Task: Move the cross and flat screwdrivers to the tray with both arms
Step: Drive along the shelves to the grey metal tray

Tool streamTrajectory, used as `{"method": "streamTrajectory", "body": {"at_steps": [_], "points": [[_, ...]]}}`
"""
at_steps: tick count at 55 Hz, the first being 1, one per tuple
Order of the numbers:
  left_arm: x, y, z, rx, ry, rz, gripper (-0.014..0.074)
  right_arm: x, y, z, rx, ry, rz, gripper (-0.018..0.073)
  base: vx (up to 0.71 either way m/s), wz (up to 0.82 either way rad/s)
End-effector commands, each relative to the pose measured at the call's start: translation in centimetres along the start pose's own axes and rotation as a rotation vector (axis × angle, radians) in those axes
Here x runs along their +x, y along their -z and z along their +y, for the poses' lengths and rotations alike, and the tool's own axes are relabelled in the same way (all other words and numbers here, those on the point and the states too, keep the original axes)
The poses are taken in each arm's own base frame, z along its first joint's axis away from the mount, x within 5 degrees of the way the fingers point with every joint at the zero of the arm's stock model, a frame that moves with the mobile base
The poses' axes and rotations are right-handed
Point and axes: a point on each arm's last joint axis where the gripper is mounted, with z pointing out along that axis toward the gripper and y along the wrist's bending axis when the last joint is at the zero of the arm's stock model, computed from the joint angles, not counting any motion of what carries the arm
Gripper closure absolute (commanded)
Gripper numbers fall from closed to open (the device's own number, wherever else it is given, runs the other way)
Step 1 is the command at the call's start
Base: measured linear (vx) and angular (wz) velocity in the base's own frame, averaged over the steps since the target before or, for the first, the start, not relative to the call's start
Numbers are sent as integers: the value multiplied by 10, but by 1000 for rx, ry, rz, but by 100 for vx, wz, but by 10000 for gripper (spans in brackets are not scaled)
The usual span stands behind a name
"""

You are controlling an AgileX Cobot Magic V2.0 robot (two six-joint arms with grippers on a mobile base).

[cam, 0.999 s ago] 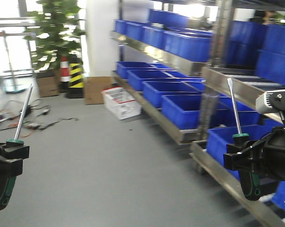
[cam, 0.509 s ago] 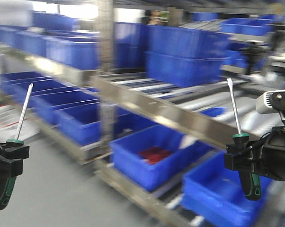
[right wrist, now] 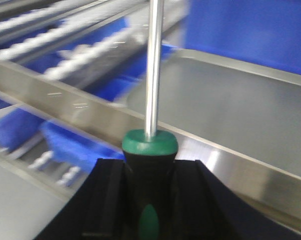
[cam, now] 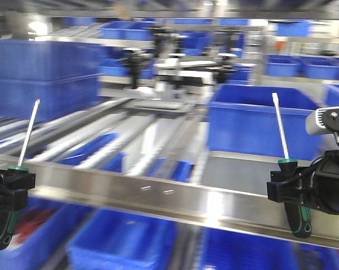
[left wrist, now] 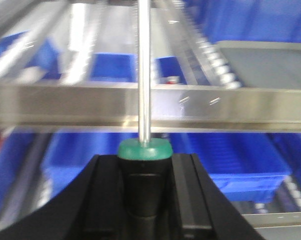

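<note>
Left tool (cam: 10,180) and right tool (cam: 286,188) clamp screwdrivers (cam: 280,128) upright.

The left black clamp gripper (cam: 10,181) is sitting at the lower left of the front view, clamping the left black-and-green-handled steel screwdriver (cam: 24,138) by its handle, shaft pointing upward. The right black clamp gripper (cam: 288,188) is sitting at the lower right, well apart, clamping the right black-and-green-handled steel screwdriver (cam: 281,132) likewise. A long polished steel shelf rail (cam: 158,194) is running across behind both. Beyond it, right of centre, the shallow grey metal tray (cam: 242,169) is lying before a deep blue plastic bin (cam: 254,126). More blue plastic bins (cam: 124,247) are sitting below the rail.
</note>
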Motion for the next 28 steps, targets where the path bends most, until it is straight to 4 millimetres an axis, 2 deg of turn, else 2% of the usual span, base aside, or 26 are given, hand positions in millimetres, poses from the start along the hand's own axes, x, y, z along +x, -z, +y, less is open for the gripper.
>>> {"method": "streamTrajectory", "body": {"at_steps": [1,14,28], "points": [[-19,11,-2,-4,22,-134,594,-21,12,1,-7,6,-144,567,22,-82],[-19,11,-2,-4,22,-134,594,-21,12,1,-7,6,-144,567,21,-68],[-19,11,-2,-4,22,-134,594,-21,12,1,-7,6,-144,567,22,-43]]}}
